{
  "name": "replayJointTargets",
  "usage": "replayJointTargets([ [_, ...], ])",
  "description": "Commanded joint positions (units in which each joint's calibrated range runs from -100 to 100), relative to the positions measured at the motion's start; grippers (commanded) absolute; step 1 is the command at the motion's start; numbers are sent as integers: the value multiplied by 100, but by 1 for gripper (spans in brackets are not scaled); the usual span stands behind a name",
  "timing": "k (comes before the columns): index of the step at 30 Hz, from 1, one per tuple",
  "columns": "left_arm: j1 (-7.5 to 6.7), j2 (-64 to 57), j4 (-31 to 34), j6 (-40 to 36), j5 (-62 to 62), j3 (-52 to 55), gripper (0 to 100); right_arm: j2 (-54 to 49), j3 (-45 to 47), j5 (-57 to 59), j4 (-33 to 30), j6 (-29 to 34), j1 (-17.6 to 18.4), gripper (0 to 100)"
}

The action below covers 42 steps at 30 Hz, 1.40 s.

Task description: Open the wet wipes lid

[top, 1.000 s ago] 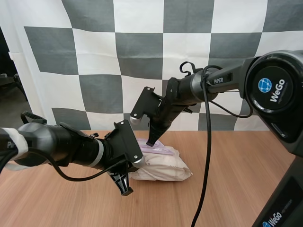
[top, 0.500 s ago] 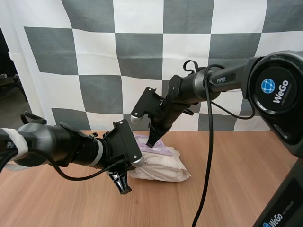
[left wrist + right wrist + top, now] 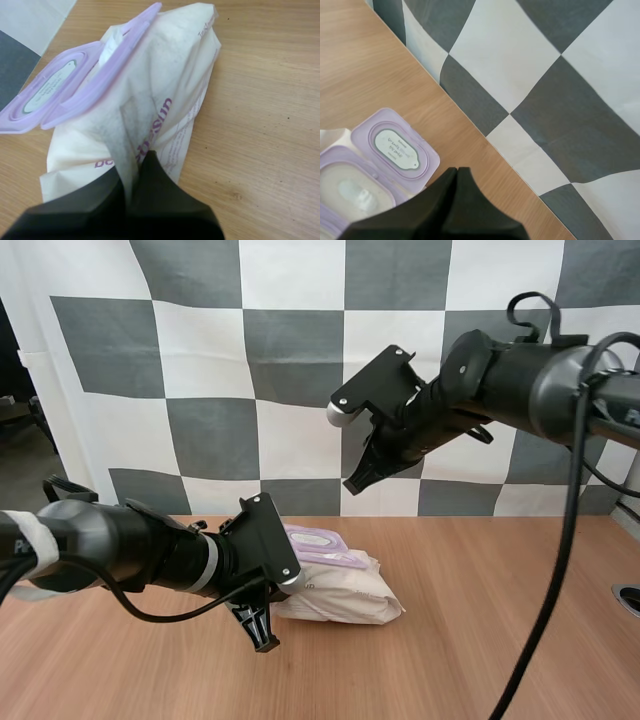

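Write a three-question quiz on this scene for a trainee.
1. True or false: the lid of the wet wipes pack lies closed.
2. Pick one: the left pincer is A) open, holding nothing; B) shut on the pack's wrapper; C) shut on the lid.
3. Short answer: does the right pincer touch the pack?
Key: 1 false, the lid is flipped open; 2 B; 3 no, it hangs above it, shut on nothing.

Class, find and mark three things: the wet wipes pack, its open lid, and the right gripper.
wet wipes pack (image 3: 175, 85), left wrist view, white wrapper's side.
open lid (image 3: 395, 143), right wrist view, its oval label.
right gripper (image 3: 353, 481), high view, closed fingertips.
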Motion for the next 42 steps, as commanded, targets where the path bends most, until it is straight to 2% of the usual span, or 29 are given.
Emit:
replayJointTargets([
  [1, -3, -5, -2, 83, 15, -8, 0, -1257, 450, -505, 81, 27, -3, 0],
  [5, -3, -5, -14, 83, 10, -8, 0, -2321, 1171, -1270, 240, 281, -3, 0],
  [10, -3, -5, -53, 83, 292, -8, 2, -2899, 1467, -115, 291, 584, -126, 0],
  [12, -3, -5, -53, 83, 424, -8, 17, -3036, 1467, 106, 291, 584, -149, 0],
  [13, -3, -16, -53, 83, 424, -8, 31, -3126, 1467, 124, 291, 584, -149, 0],
  [14, -3, -16, -53, 83, 424, -8, 49, -3218, 1467, 124, 291, 584, -149, 0],
  [16, -3, -16, -53, 83, 409, -8, 91, -3395, 1455, 124, 291, 584, -149, 0],
  [17, -3, -16, -104, 83, 409, -8, 100, -3461, 1455, 124, 291, 584, -149, 0],
  [28, -3, -125, -264, -15, 203, -312, 100, -4137, 1455, -136, 545, 764, -229, 0],
  [36, -3, -1282, -225, -1018, 950, -1193, 100, -4338, 1455, -844, 542, 977, -303, 0],
  [42, -3, -2697, 219, -1841, 986, -1702, 100, -4535, 1455, -1157, 634, 1020, -391, 0],
])
